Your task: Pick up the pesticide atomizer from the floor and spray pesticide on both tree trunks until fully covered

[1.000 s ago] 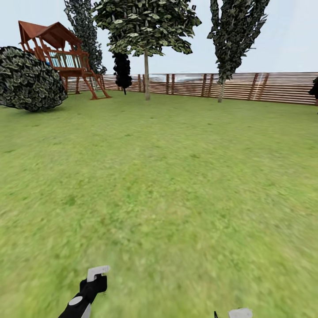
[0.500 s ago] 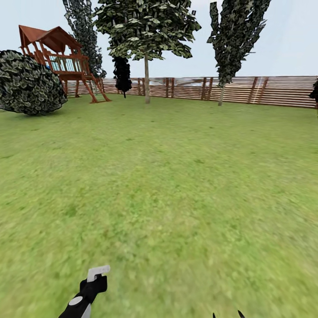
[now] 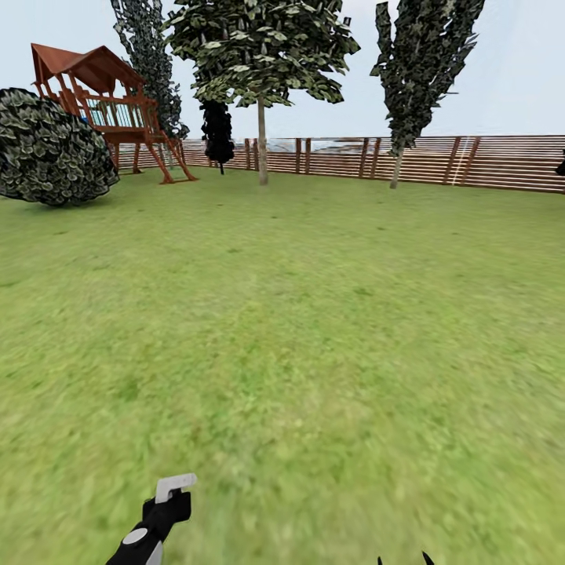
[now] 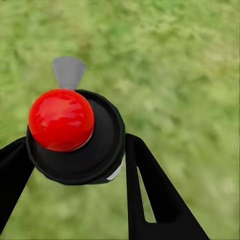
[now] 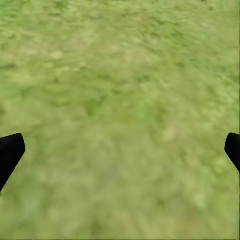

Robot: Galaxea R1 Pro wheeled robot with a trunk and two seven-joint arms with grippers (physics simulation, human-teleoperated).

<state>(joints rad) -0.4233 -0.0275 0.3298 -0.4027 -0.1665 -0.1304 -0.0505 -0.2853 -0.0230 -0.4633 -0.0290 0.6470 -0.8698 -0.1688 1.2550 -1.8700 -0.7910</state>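
Left gripper [image 4: 75,155] fingers clamp the sprayer [image 4: 75,135]; right gripper [image 5: 120,150] fingers spread wide. Next, probably drive toward the far trees [image 3: 262,149].

Matte black left forearm [image 3: 135,545] is showing a small round pale grey disc on its upper face. Left gripper [image 4: 75,165] is presenting flat, black, wedge-shaped fingers [image 4: 150,200], one carrying a narrow triangular slot. Right gripper [image 5: 120,150] fingers [image 5: 10,155] are appearing as smooth black rounded tips at the view's two side edges.
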